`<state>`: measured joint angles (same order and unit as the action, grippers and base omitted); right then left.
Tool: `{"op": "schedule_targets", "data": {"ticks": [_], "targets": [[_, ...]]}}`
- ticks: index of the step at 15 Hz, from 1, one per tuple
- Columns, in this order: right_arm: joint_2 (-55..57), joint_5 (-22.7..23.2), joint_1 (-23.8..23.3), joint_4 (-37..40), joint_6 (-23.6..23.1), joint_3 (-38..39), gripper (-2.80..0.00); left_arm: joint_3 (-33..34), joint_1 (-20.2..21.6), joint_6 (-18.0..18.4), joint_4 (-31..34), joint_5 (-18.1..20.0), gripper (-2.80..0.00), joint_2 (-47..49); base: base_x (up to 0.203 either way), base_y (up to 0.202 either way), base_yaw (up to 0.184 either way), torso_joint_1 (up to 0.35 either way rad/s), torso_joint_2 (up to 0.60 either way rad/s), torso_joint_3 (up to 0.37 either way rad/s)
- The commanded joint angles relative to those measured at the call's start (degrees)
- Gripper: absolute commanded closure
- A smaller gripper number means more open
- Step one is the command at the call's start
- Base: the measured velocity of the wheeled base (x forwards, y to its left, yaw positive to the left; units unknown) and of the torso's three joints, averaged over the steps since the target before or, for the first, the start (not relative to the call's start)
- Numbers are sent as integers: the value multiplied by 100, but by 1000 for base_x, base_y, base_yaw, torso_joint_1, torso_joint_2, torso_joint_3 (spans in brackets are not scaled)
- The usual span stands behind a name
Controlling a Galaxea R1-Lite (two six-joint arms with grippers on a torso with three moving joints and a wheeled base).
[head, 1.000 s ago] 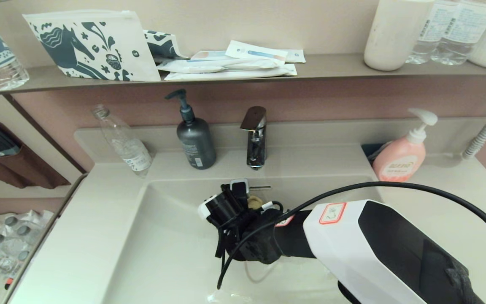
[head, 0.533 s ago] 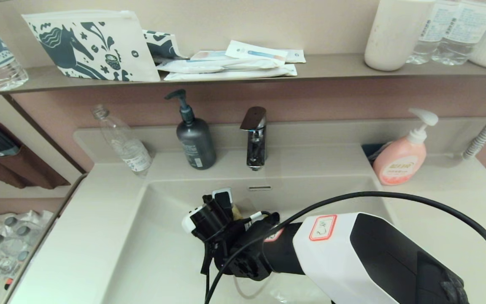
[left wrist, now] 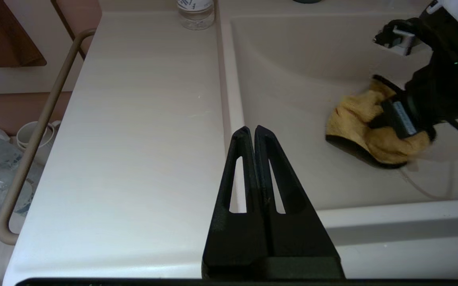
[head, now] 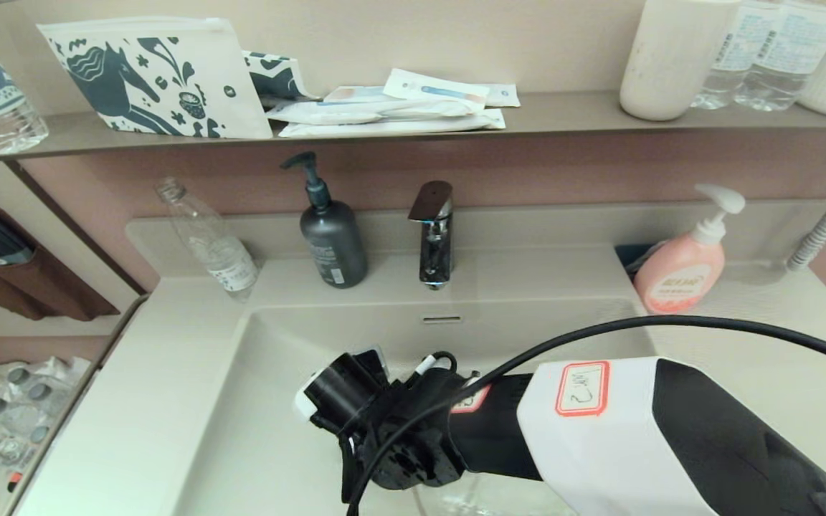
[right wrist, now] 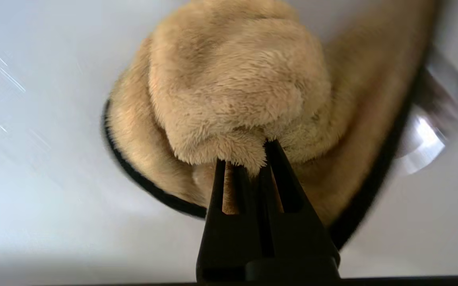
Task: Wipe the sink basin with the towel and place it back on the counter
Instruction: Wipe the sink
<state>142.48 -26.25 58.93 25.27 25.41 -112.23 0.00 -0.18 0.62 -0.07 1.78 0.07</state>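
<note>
Down inside the sink basin (head: 277,401) the right gripper (right wrist: 245,159) had its two black fingers (right wrist: 217,186) clamped on a bunched fold of the towel (right wrist: 233,87), the mustard pile bulging out past the fingertips. The towel (left wrist: 356,119) lay pressed against the sloping floor of the basin (left wrist: 292,99), its black edge trim curling underneath on the side nearest the front rim, and in the right wrist view the chrome drain plug (right wrist: 431,131) showed just beyond the cloth's black border, partly hidden by it. From the head camera the towel itself was hidden behind the right wrist and its cables, with the white and black forearm (head: 635,437) reaching in from the robot's right across the basin's front. The left gripper (left wrist: 253,133) hung over the front edge of the counter (left wrist: 141,119), on the robot's left of the basin, its fingers (left wrist: 241,167) pressed together with nothing between them, well apart from the towel. Along the back of the counter (head: 133,373) stood a clear plastic bottle (head: 209,240), a dark grey pump bottle (head: 330,233), the faucet (head: 433,233) and a pink soap dispenser (head: 682,261).
</note>
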Motion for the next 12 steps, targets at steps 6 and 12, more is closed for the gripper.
{"op": "schedule_targets", "data": {"ticks": [6,12], "targets": [[-460,-1011,-204,2903,164,400,0,0,1,-1,-1,-2,0,1,0,0,0,0,0,0],[-703,-1299,-975,3554,588,790,0,0,1,-1,-1,-2,0,1,0,0,0,0,0,0]]}}
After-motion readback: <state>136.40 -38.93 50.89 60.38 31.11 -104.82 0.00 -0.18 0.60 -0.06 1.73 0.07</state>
